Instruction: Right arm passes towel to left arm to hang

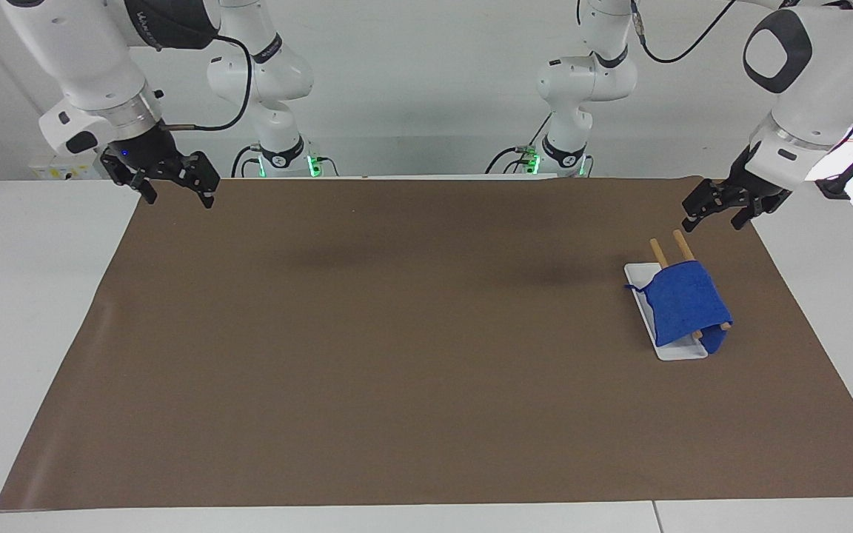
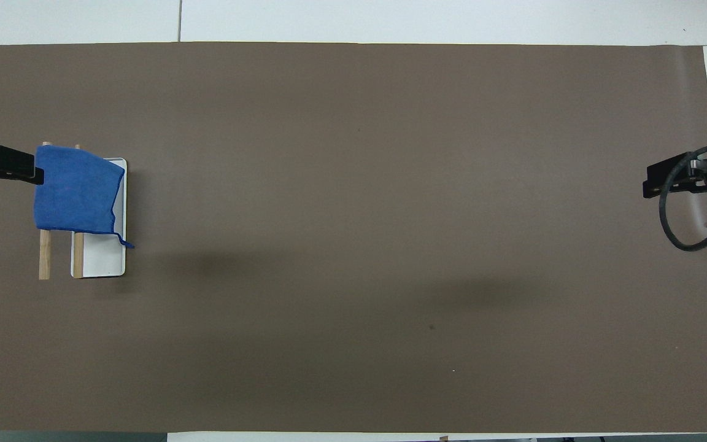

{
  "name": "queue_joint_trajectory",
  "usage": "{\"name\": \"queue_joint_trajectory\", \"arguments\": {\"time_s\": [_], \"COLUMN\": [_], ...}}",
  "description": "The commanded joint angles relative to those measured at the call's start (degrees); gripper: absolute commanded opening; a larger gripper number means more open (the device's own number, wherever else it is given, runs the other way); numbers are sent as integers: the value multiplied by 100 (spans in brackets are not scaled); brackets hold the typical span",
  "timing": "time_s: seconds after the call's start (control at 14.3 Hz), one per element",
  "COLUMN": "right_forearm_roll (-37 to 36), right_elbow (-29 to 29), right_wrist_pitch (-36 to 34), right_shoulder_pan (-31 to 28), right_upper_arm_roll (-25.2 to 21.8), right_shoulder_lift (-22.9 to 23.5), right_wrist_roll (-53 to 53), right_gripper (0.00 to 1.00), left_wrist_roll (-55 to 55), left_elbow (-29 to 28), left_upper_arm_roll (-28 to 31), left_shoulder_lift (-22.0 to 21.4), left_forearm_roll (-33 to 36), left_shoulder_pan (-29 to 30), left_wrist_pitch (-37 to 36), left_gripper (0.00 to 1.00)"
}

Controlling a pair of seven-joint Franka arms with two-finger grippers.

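Right gripper up over mat at right arm's end, fingers spread, holding nothing. Towel draped over two wooden bars on white tray, toward left arm's end. Left gripper raised, clear of towel, over mat just robot-side of rack, fingers apart, empty.

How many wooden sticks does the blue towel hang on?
2: two wooden sticks lie side by side under the blue towel, above the white tray.

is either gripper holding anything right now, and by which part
Nothing is held. The towel hangs draped over the wooden rack, the left gripper up in the air clear of it, and the right gripper open and empty.
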Motion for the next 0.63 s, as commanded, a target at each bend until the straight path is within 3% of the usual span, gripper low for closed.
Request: {"name": "queue_joint_trajectory", "arguments": {"time_s": [0.0,0.56], "right_forearm_roll": [29,73], "right_elbow": [39,12], "right_wrist_pitch": [-69,19], "right_shoulder_pan": [-73,-64], "right_upper_arm_roll": [27,35], "right_shoulder_lift": [-6,-15], "right_wrist_roll": [-133,-123], "right_gripper": [100,100], "left_wrist_roll": [126,126], "left_elbow": [-186,-239], "left_upper_arm_roll": [-5,-6], "left_shoulder_lift": [-139,-174], "left_forearm_roll": [360,361], "left_shoulder_pan": [-78,-69], "left_wrist_pitch": [138,164], "left_gripper": [100,100]}}
